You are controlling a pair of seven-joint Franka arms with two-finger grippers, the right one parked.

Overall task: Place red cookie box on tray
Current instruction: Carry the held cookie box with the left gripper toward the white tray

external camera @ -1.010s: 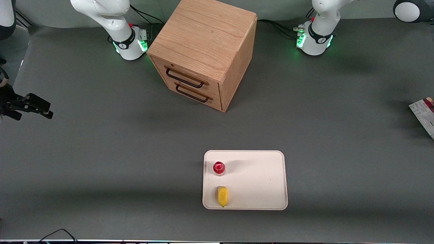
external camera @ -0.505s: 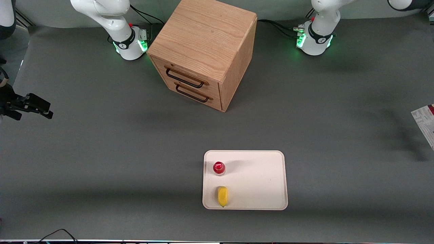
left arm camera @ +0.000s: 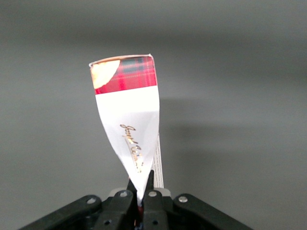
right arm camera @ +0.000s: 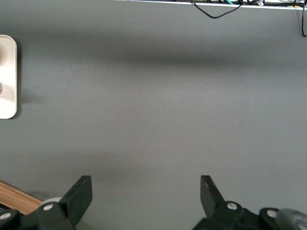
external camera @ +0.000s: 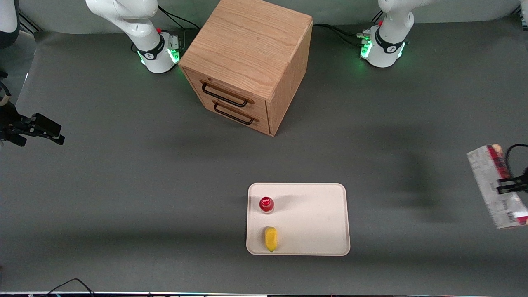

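Red cookie box: held aloft at right edge of frame, clamped in the pincer; a second ago only its corner showed higher on that edge, so the carry has begun. Tray: lower centre of the counter, well apart; holds red-capped bottle and yellow item, with bare area free.

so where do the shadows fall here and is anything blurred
Front view: the red cookie box, held aloft in the gripper, looks slightly smeared and casts a soft shadow on the mat toward the tray. Left wrist view: the box is sharp, with a faint shadow on the mat beside it.
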